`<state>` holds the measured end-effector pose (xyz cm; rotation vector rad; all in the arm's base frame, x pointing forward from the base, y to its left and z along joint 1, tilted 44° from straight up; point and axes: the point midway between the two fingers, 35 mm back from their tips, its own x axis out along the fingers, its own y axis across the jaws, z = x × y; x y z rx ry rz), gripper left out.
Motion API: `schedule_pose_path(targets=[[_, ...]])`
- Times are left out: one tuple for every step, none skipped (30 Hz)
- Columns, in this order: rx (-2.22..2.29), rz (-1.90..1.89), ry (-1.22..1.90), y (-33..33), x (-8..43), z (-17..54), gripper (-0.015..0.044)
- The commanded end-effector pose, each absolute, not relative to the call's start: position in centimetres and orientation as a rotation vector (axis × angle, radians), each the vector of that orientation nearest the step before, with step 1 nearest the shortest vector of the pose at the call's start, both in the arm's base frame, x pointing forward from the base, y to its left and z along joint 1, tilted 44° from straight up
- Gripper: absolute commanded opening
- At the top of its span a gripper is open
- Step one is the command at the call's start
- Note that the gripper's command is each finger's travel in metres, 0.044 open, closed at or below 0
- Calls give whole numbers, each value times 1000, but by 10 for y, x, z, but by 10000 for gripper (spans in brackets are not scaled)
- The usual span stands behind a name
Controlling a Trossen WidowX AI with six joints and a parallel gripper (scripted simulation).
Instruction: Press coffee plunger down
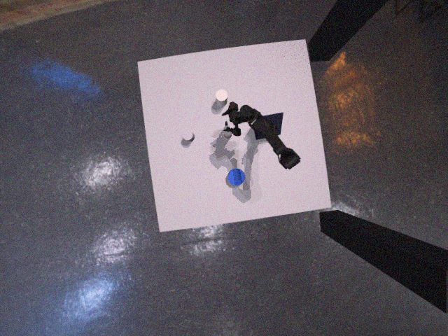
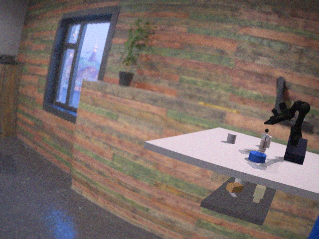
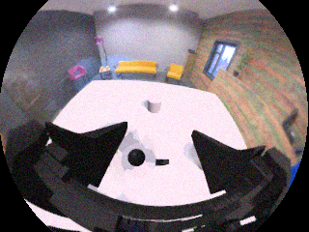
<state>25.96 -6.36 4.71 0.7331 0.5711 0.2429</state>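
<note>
The coffee press (image 2: pixel 262 146) stands upright on the white table (image 1: pixel 180 202) (image 2: pixel 190 148), a pale, partly clear cylinder. Its round black plunger knob (image 2: pixel 266 130) (image 3: pixel 136 158) sits a little above the body's top; a small black part (image 3: pixel 162 161), likely the handle, shows beside it in the wrist view. My gripper (image 1: pixel 225 120) (image 2: pixel 265 123) (image 3: pixel 161 130) is wide open and empty, above the press. In the wrist view the knob appears between the two fingers, nearer the left one. In the top view a finger partly covers the press. How far down the plunger sits is hard to tell.
A white cylinder (image 1: pixel 221 94) (image 2: pixel 269 142) stands close behind the press in the exterior view. A grey cylinder (image 1: pixel 187 136) (image 2: pixel 231 138) (image 3: pixel 154 105) stands farther out. A blue disc (image 1: pixel 236 176) (image 2: pixel 256 157) lies to one side. A dark shelf (image 2: pixel 214 201) is below the table.
</note>
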Motion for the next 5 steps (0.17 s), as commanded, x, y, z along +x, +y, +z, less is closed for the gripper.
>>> schedule_pose_path(targets=[[720,298,545,-67,236,93,440],[720,298,545,-67,236,93,440],[720,298,545,-67,236,93,440],[720,298,545,-67,236,93,440],[720,298,545,-67,236,93,440]])
